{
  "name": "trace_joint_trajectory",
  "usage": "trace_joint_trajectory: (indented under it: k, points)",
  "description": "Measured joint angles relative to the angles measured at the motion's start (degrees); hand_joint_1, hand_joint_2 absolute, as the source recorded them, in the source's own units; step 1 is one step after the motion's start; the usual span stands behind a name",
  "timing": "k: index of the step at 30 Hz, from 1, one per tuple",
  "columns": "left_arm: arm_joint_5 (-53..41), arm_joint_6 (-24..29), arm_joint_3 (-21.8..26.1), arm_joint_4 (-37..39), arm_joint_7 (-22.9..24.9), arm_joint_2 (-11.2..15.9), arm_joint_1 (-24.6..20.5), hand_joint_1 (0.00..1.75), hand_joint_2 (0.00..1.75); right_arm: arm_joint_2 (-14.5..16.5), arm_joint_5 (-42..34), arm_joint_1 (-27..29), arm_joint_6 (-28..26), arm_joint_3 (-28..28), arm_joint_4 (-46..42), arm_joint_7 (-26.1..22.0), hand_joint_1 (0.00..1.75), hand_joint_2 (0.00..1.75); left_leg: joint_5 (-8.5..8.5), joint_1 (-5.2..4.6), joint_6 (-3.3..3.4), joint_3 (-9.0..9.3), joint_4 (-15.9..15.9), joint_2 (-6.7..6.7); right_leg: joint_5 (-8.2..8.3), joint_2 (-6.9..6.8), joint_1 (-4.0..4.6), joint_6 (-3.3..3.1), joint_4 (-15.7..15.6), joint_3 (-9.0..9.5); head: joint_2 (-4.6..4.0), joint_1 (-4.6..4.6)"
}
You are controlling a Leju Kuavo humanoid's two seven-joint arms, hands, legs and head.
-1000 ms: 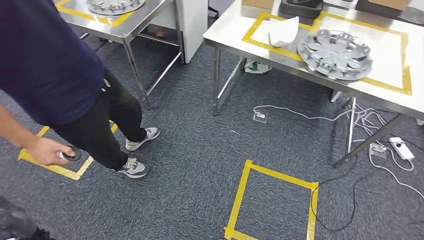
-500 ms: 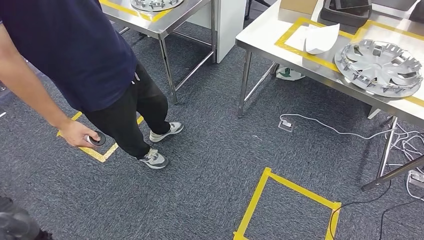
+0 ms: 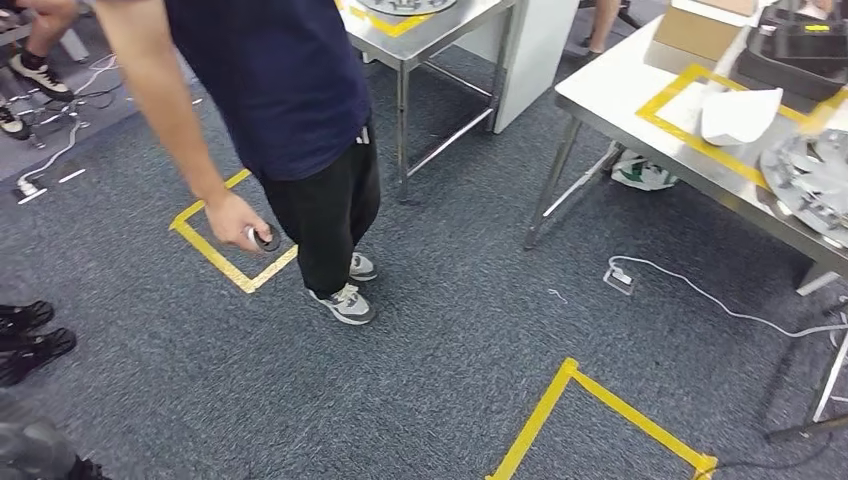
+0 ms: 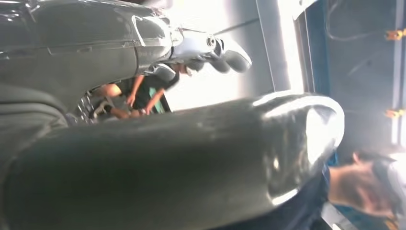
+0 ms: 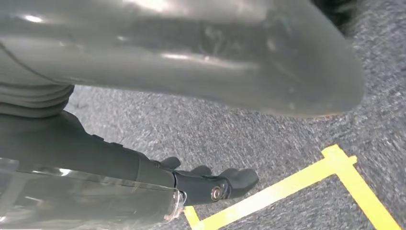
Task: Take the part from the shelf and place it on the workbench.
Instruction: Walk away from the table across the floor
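A silver hubcap-like part lies on the steel table at the right edge of the head view, inside a yellow tape frame. A second silver part sits on another steel table at the top. In the left wrist view my left hand holds nothing, its thick thumb apart from the darker fingers. My right hand hangs above the grey carpet, its fingers stretched out and apart from the thumb, holding nothing.
A person in a dark blue shirt stands on the carpet at centre left, holding a small black round device. Yellow tape squares mark the floor. Cables and a white bag lie by the right table; a cardboard box sits on it.
The camera has turned left, so the whole scene has slid right: the right table and its part now sit at the picture's edge. The person has stayed in place but now shows nearer the middle.
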Motion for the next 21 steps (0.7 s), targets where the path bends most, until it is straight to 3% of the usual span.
trace_joint_trajectory:
  k: [1, 2, 4, 6, 8, 9, 10, 11, 13, 14, 16, 17, 19, 21]
  points:
    - [0.04, 0.00, 0.00, 0.05, 0.02, 0.00, 0.00, 0.00, 0.00, -0.01, -0.01, 0.12, -0.04, 0.03, 0.01, 0.05, 0.00, 0.00, 0.04, -0.07, 0.05, -0.01, 0.01, -0.83, -0.35, 0.14, 0.00, -0.05, 2.37, -1.24, 0.00, 0.34]
    - [0.07, 0.00, 0.00, 0.13, 0.03, -0.01, 0.00, 0.00, 0.00, -0.05, -0.01, 0.22, -0.08, 0.09, 0.01, 0.08, 0.00, 0.00, 0.07, -0.11, 0.05, 0.04, 0.03, -1.74, 0.59, 0.27, -0.01, -0.15, 2.41, -1.45, 0.00, 0.65]
    - [0.09, -0.01, 0.00, 0.29, 0.04, -0.02, -0.01, 0.00, 0.00, -0.19, -0.01, 0.27, -0.14, 0.23, 0.03, 0.09, 0.00, 0.00, 0.13, -0.07, -0.15, 0.25, 0.06, -3.51, 5.05, 1.26, -0.09, -0.39, -4.00, 1.18, 0.00, 1.21]
    - [0.11, -0.02, 0.01, 0.38, 0.03, -0.02, -0.08, 0.00, 0.00, -0.30, -0.01, 0.21, -0.14, 0.32, 0.03, 0.10, 0.00, 0.00, 0.11, -0.21, -0.68, 0.21, 0.29, -5.18, 8.25, 3.59, -0.34, -0.64, -11.87, 4.52, 0.00, 1.64]
    - [0.12, -0.02, 0.00, 0.38, 0.02, -0.03, -0.11, 0.00, 0.00, -0.32, -0.01, 0.10, -0.15, 0.34, 0.02, 0.09, 0.00, 0.00, 0.21, -0.25, -1.39, -0.16, 0.43, -6.68, 8.68, 4.42, -0.37, -1.06, -14.72, 5.65, 0.00, 1.60]
    - [0.12, -0.02, 0.00, 0.37, 0.02, -0.05, -0.07, 0.00, 0.00, -0.31, -0.01, 0.02, -0.15, 0.36, 0.02, 0.09, 0.00, 0.00, 0.34, -0.11, -1.72, -0.38, 0.39, -7.37, 8.68, 3.71, -0.33, -1.41, -14.73, 5.67, 0.00, 1.43]
    - [0.13, -0.02, 0.00, 0.37, 0.02, -0.07, 0.02, 0.00, 0.00, -0.28, -0.01, -0.12, -0.15, 0.37, 0.02, 0.08, 0.00, 0.00, 0.20, -0.12, -1.98, -0.60, 0.66, -6.63, 8.79, 2.94, -0.28, -1.83, -14.78, 5.72, 0.00, 1.27]
    - [0.14, -0.01, 0.01, 0.37, 0.03, -0.07, 0.04, 0.00, 0.00, -0.29, 0.00, -0.23, -0.14, 0.38, 0.01, 0.08, 0.00, 0.00, -0.63, -0.13, -2.24, -1.20, 1.83, -4.90, 8.95, 2.19, -0.24, -2.26, -14.83, 5.74, 0.00, 0.94]
    - [0.14, 0.00, 0.01, 0.38, 0.03, -0.07, -0.04, 0.00, 0.00, -0.36, -0.01, -0.33, -0.14, 0.38, 0.02, 0.08, 0.00, 0.00, -4.05, -0.13, -2.67, -3.71, 7.23, -0.60, 9.19, 0.79, -0.11, -2.84, -14.94, 5.67, 0.00, 0.11]
    - [0.14, 0.00, 0.00, 0.39, 0.03, -0.07, -0.10, 0.00, 0.00, -0.43, -0.01, -0.24, -0.14, 0.38, 0.03, 0.08, 0.00, 0.00, -6.22, -0.01, -2.89, -5.63, 11.31, 0.42, 9.20, 0.17, 0.00, -2.97, -14.94, 5.58, 0.00, -0.31]
    - [0.14, 0.00, -0.02, 0.44, 0.03, -0.09, -0.07, 0.00, 0.00, -0.54, -0.01, -0.02, -0.16, 0.39, 0.07, 0.07, 0.00, 0.00, -8.55, 0.20, -3.12, -8.48, 17.48, 0.58, 9.18, -1.22, 0.16, -3.03, -14.92, 5.45, 0.00, -0.86]
    - [0.14, 0.00, -0.03, 0.46, 0.03, -0.09, -0.06, 0.00, 0.00, -0.56, -0.02, 0.02, -0.19, 0.40, 0.08, 0.05, 0.00, 0.00, -8.17, 0.25, -3.09, -8.51, 17.83, 0.59, 9.15, -1.91, 0.25, -3.04, -14.92, 5.43, 0.00, -1.19]
    - [0.11, 0.00, -0.04, 0.47, 0.09, -0.09, -0.12, 0.00, 0.00, -0.57, -0.13, -0.11, -0.27, 0.40, 0.08, -0.02, 0.00, 0.00, -4.86, 0.09, -2.58, -4.94, 11.76, 1.77, 9.07, -3.09, 0.45, -2.98, -14.93, 5.59, 0.00, -1.76]
    - [-0.03, 0.00, -0.06, 0.43, 0.34, -0.09, -0.47, 0.00, 0.00, -0.58, -0.40, -0.30, -0.31, 0.40, 0.07, -0.07, 0.00, 0.00, -2.30, -0.59, -1.70, -0.40, 3.60, 5.07, 8.85, -4.08, 0.71, -2.69, -14.88, 5.90, 0.00, -2.17]
